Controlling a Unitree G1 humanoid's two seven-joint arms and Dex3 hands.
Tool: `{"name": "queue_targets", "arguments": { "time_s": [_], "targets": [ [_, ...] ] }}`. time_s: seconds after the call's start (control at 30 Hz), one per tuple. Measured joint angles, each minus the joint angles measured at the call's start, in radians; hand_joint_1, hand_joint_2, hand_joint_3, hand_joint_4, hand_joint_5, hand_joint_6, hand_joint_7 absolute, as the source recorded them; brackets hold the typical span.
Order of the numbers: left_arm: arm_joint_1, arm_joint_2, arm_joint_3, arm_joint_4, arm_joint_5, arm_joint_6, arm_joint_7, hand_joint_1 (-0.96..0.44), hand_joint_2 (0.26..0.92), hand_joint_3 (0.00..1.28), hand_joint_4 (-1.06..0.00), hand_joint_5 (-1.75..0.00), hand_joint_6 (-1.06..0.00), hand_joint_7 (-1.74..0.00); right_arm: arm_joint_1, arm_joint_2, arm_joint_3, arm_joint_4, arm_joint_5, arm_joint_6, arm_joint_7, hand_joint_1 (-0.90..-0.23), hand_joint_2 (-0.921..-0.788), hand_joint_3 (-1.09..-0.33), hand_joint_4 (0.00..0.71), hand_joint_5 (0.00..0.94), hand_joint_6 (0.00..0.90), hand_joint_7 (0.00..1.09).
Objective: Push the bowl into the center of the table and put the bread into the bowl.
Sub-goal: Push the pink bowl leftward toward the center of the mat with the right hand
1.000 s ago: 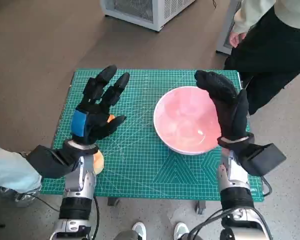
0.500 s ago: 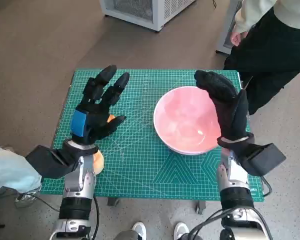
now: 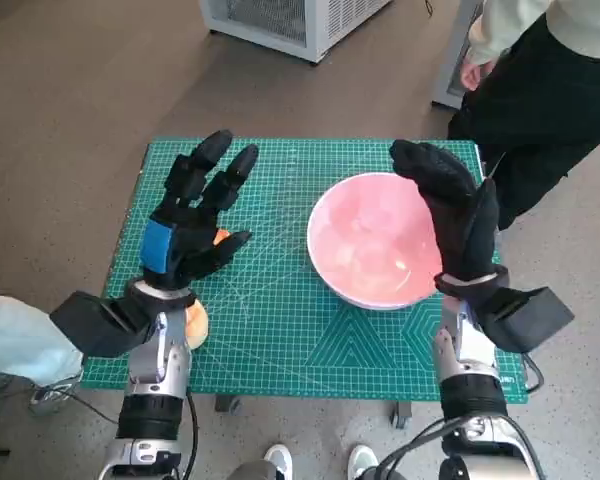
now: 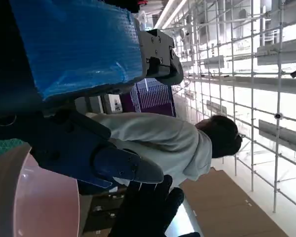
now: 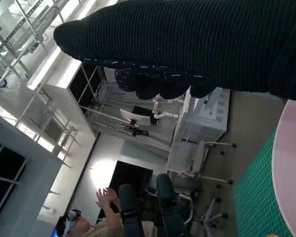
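A: Head view first. What do you have around the hands?

B: A green mat [image 3: 280, 320] covers the table. Past your right hand [image 3: 458, 215], a person [image 3: 540, 90] in dark trousers stands at the table's far right corner, and a white cabinet [image 3: 290, 20] sits on the floor beyond the far edge. Nothing lies between either hand and the bowl [image 3: 370, 245].

A: Any writing?

B: Only the mat's grid lines; no lettering you could read.

A: The task things?

B: The bowl sits just inside your right hand, whose palm stands edge-up well above the rim's right side, fingers straight, holding nothing. Your left hand [image 3: 190, 225] hovers with its fingers spread and empty, well left of the bowl. The bread [image 3: 195, 320] peeks out orange beneath that hand's wrist, near the mat's front edge.

A: Left wrist view?

B: You see the blue tape [image 4: 74, 44], a slice of the bowl [image 4: 39, 197] below the fingers [image 4: 123, 165], the gloved right hand [image 4: 148, 207] past it, and the person [image 4: 172, 143] behind.

A: Right wrist view?

B: The glove [image 5: 187, 44] fills the top. The bowl's rim [image 5: 286, 168] lies beside it over the mat [image 5: 256, 197]. Office chairs [image 5: 187, 158] and another person [image 5: 103, 217] with a raised hand show far off.
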Motion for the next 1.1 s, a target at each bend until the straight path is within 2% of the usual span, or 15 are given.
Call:
{"name": "queue_targets", "arguments": {
  "time_s": [0.27, 0.57, 0.77, 1.1],
  "targets": [
    [0.0, 0.0, 0.001, 0.0, 0.0, 0.001, 0.001, -0.41, 0.921, 0.1, -0.37, 0.0, -0.14, -0.51, 0.0, -0.012, -0.022, 0.001, 0.011, 0.001, 0.013, -0.744, -0.921, -0.797, 0.164, 0.0, 0.014, 0.54],
    [0.0, 0.001, 0.006, 0.0, 0.0, 0.002, 0.003, -0.43, 0.921, 0.11, -0.36, 0.0, -0.13, -0.51, 0.0, -0.029, -0.058, 0.008, 0.04, 0.004, 0.029, -0.741, -0.921, -0.788, 0.171, 0.003, 0.018, 0.55],
    [0.0, 0.001, 0.006, 0.0, 0.0, 0.011, 0.011, -0.44, 0.921, 0.11, -0.36, 0.0, -0.13, -0.51, 0.0, -0.054, -0.089, 0.034, 0.044, -0.003, 0.031, -0.725, -0.921, -0.781, 0.181, 0.008, 0.022, 0.54],
    [0.005, 0.0, 0.005, -0.002, 0.0, 0.02, 0.028, -0.45, 0.921, 0.11, -0.36, 0.0, -0.14, -0.5, -0.013, -0.103, -0.156, 0.145, 0.044, -0.043, 0.015, -0.696, -0.921, -0.784, 0.192, 0.009, 0.038, 0.52]
  ]
}}
